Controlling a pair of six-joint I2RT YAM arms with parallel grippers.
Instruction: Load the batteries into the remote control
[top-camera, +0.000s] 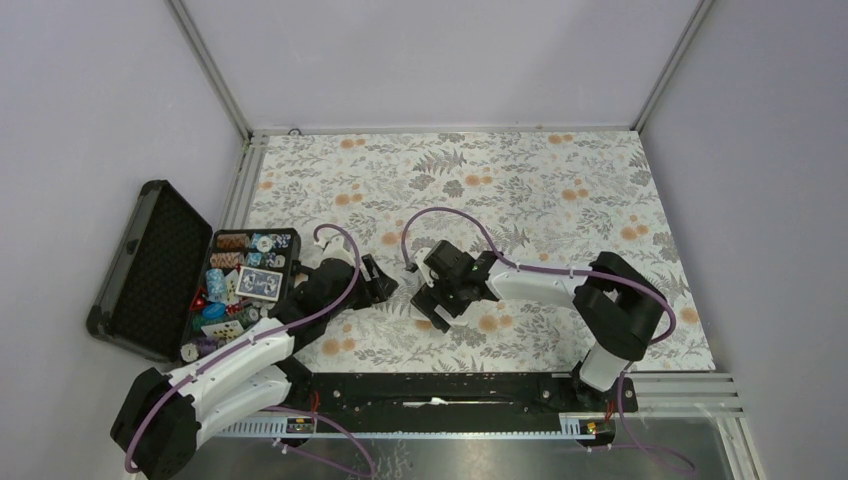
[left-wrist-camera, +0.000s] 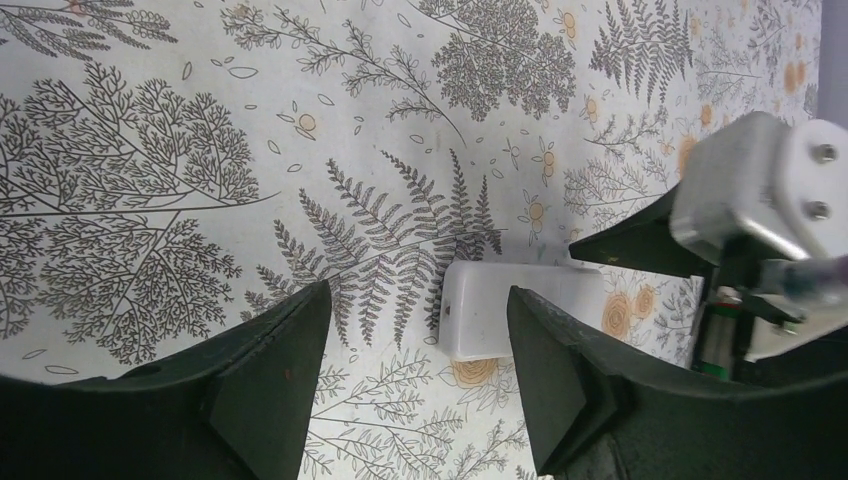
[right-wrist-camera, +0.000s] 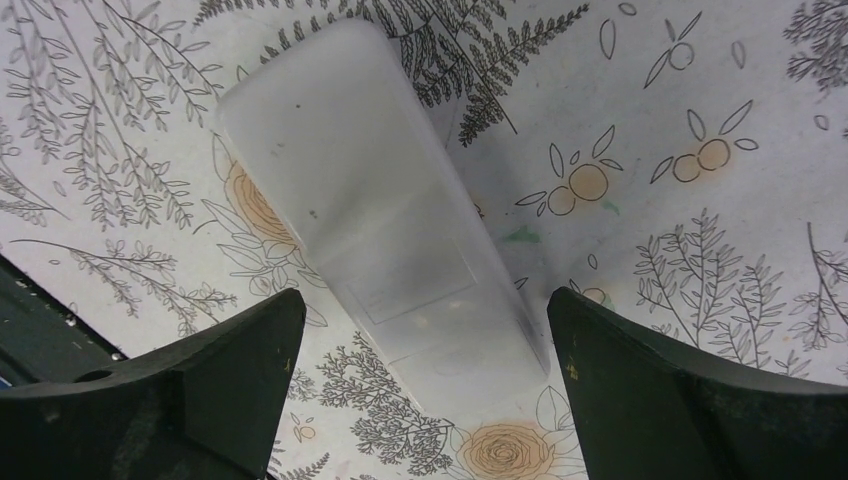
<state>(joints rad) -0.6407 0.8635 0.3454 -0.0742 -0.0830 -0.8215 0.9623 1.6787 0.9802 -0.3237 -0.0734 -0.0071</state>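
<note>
The remote control (right-wrist-camera: 380, 220) lies on the flowered table with its plain white back up. My right gripper (right-wrist-camera: 425, 300) hangs over its near end, open wide, one finger on each side, and neither finger touches it. From the left, my left gripper (left-wrist-camera: 418, 300) stands open just short of the remote's other end (left-wrist-camera: 500, 315); its right finger (left-wrist-camera: 560, 370) overlaps that end in the view. Seen from above, the left gripper (top-camera: 380, 280) and right gripper (top-camera: 437, 297) face each other at mid-table. The batteries are out of view.
An open black case (top-camera: 150, 265) lies off the table's left edge. Beside it sits a tray of poker chips and cards (top-camera: 240, 285). The right arm's wrist housing (left-wrist-camera: 760, 190) shows close to my left gripper. A black rail (top-camera: 450, 390) runs along the near edge.
</note>
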